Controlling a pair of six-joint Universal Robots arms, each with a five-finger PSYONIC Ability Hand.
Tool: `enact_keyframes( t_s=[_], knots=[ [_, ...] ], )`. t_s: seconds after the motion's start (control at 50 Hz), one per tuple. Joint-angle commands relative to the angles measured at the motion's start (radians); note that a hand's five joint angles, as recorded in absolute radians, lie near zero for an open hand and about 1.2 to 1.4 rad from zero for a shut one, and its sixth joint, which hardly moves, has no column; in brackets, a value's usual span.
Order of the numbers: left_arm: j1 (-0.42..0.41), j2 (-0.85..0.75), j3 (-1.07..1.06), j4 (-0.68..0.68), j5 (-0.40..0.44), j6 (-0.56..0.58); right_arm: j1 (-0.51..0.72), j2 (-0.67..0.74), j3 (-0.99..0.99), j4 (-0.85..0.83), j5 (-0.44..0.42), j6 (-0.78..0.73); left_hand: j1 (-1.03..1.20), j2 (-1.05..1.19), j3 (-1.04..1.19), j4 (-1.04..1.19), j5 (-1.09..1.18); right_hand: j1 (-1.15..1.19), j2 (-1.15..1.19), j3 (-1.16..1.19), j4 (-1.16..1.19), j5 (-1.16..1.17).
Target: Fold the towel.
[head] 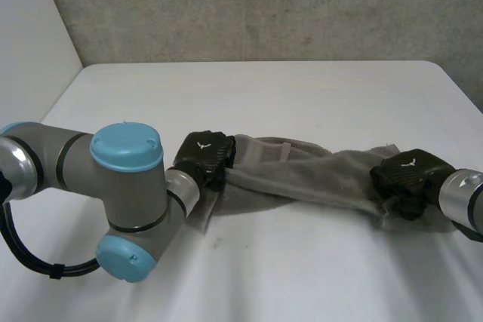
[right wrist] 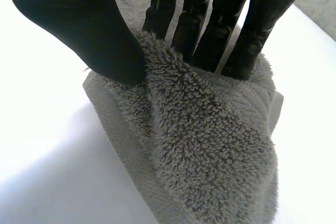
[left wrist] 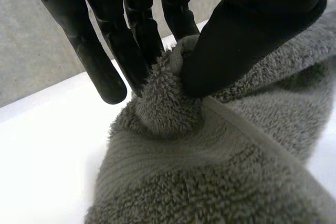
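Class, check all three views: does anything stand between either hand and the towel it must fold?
Nothing visible does. The left hand pinches the towel at one end between thumb and fingers, and the right hand pinches the other end; both are in direct contact.

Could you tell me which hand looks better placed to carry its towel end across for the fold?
Probably the right hand: it pinches the towel end between thumb and fingers, with bare table around. The left hand pinches its end too, but its arm is folded close.
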Motion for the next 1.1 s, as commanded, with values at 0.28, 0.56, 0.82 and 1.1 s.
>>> enact_keyframes(
  t_s=[0.28,0.56,0.82,1.1],
  knots=[
    [0.208,0.111,0.161,0.465,0.005,0.268,0.068,0.068,-0.483,-0.504,0.035,0.078,0.249,0.216,0.218,0.217,0.232,0.451,0.225,0.215,0.206,0.245],
    [0.291,0.269,-0.005,0.484,0.077,0.116,0.079,0.0,-0.31,-0.847,0.061,0.298,0.249,0.216,0.218,0.217,0.232,0.451,0.225,0.215,0.206,0.245],
    [0.32,0.289,-0.412,0.243,0.149,0.194,0.013,0.089,-0.077,-0.298,-0.164,0.091,0.249,0.216,0.218,0.217,0.232,0.451,0.225,0.215,0.206,0.245],
    [0.286,0.343,-0.42,0.195,0.146,0.27,-0.047,0.135,-0.05,-0.208,-0.163,0.127,0.249,0.216,0.218,0.217,0.232,0.354,0.127,0.117,0.108,0.148]
  ],
)
